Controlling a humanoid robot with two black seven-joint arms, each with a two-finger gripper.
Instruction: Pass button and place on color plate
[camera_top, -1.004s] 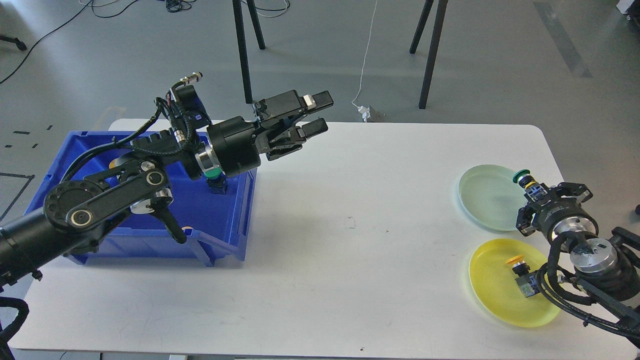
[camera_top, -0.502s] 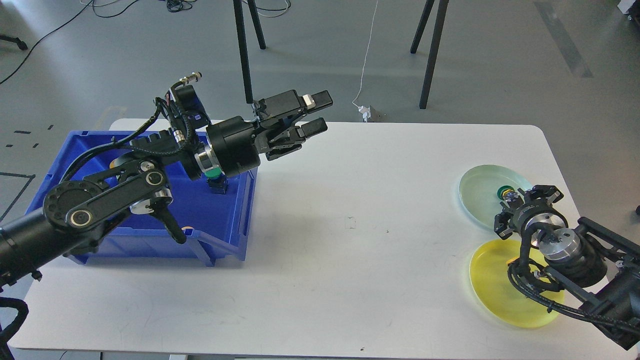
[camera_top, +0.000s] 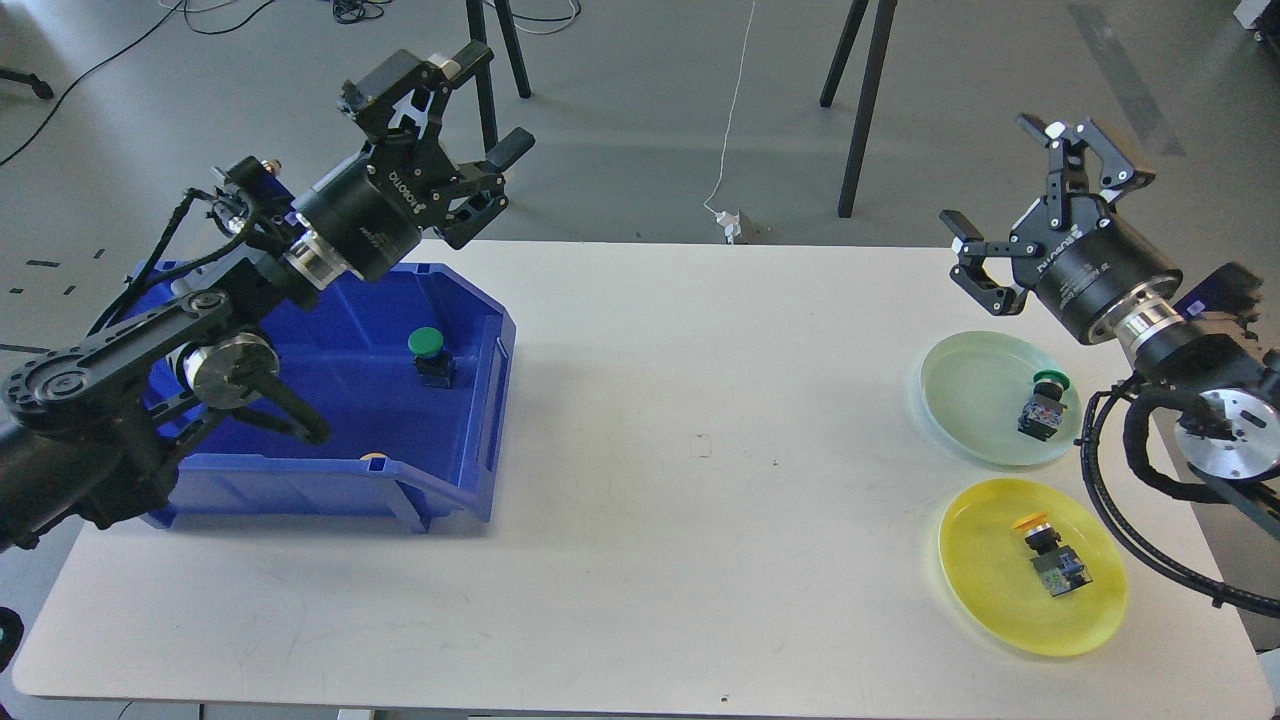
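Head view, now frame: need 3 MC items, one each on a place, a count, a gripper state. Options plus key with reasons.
1. Where does the green button on the right side lie?
A. on the yellow plate
B. on the pale green plate
C. on the bare table

2. How many buttons are in plain view in all?
A. two
B. three
C. five

3. What state is the right gripper in?
A. open and empty
B. shut on a button
C. resting on a plate

Key:
1 B: the green button lies on the pale green plate.
2 B: that one, the yellow button on the yellow plate, and a second green button in the blue bin.
3 A: the right gripper is raised, fingers spread, holding nothing.
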